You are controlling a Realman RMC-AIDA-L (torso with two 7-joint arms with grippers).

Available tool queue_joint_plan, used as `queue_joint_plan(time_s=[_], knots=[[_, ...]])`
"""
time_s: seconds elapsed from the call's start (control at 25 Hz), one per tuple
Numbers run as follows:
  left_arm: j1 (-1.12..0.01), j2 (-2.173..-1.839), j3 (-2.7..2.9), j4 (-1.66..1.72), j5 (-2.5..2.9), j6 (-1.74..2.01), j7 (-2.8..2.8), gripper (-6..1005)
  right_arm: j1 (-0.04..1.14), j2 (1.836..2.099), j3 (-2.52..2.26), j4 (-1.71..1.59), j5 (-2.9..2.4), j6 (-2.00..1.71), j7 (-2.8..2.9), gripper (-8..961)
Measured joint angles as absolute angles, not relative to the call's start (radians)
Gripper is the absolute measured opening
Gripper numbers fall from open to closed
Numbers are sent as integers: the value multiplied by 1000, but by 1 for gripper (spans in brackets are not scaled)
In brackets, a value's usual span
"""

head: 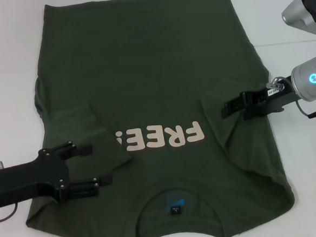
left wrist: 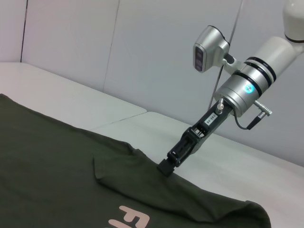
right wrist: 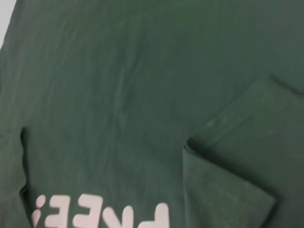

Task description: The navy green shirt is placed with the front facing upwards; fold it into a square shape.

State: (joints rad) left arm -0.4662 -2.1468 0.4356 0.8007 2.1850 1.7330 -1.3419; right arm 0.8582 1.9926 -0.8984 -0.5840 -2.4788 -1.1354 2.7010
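Note:
The navy green shirt (head: 144, 70) lies spread on the white table (head: 2, 64), front up, with its cream "FREE!" lettering (head: 162, 137) showing and its collar label (head: 176, 206) at the near edge. Both sleeves are folded inward over the body. My left gripper (head: 93, 165) hovers open over the near left part, beside the folded left sleeve (head: 85, 126), holding nothing. My right gripper (head: 225, 110) reaches in from the right, partly open, with its tip on the folded right sleeve (head: 227, 141). The left wrist view shows that gripper (left wrist: 165, 167) at the sleeve's edge on the shirt (left wrist: 47, 156). The right wrist view shows the sleeve fold (right wrist: 237, 161).
Bare white table surrounds the shirt on the left and right. A seam in the table (left wrist: 123, 121) runs beside the shirt's right side. A pale wall (left wrist: 142, 47) stands behind the table on that side.

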Motion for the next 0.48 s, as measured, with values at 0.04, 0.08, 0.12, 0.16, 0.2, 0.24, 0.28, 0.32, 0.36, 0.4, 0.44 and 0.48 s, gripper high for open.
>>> queue_joint_plan(time_s=[0.04, 0.08, 0.12, 0.16, 0.2, 0.24, 0.28, 0.32, 0.36, 0.4, 0.44, 0.48], knots=[[-466, -2147, 436, 801, 2185, 1733, -1342, 948, 858, 1991, -899, -584, -2480, -1129, 2701, 678], [-466, -2147, 436, 801, 2185, 1732, -1342, 948, 857, 1990, -900, -584, -2483, -1124, 2701, 678], [-466, -2147, 436, 801, 2185, 1732, -1342, 948, 857, 1989, -901, -584, -2489, -1118, 2703, 678], [-467, -2147, 436, 801, 2184, 1732, -1342, 948, 857, 1989, -901, -584, -2499, -1110, 2706, 678], [-467, -2147, 436, 801, 2184, 1732, -1342, 948, 858, 1989, -901, -584, -2511, -1101, 2709, 678], [-467, -2147, 436, 801, 2184, 1731, -1342, 948, 861, 1990, -902, -583, -2527, -1086, 2713, 678], [-468, -2147, 436, 801, 2184, 1731, -1342, 948, 861, 1990, -902, -583, -2527, -1086, 2713, 678], [-468, -2147, 436, 801, 2184, 1729, -1342, 948, 862, 1992, -902, -581, -2532, -1077, 2713, 678], [-468, -2147, 436, 801, 2184, 1728, -1342, 948, 862, 1994, -902, -580, -2533, -1072, 2714, 679], [-468, -2147, 436, 801, 2184, 1725, -1342, 948, 862, 1995, -902, -580, -2533, -1065, 2714, 679], [-468, -2148, 436, 801, 2184, 1724, -1342, 948, 862, 1996, -903, -580, -2534, -1060, 2714, 679], [-469, -2148, 436, 801, 2185, 1722, -1342, 948, 862, 1997, -903, -582, -2534, -1053, 2714, 679]])
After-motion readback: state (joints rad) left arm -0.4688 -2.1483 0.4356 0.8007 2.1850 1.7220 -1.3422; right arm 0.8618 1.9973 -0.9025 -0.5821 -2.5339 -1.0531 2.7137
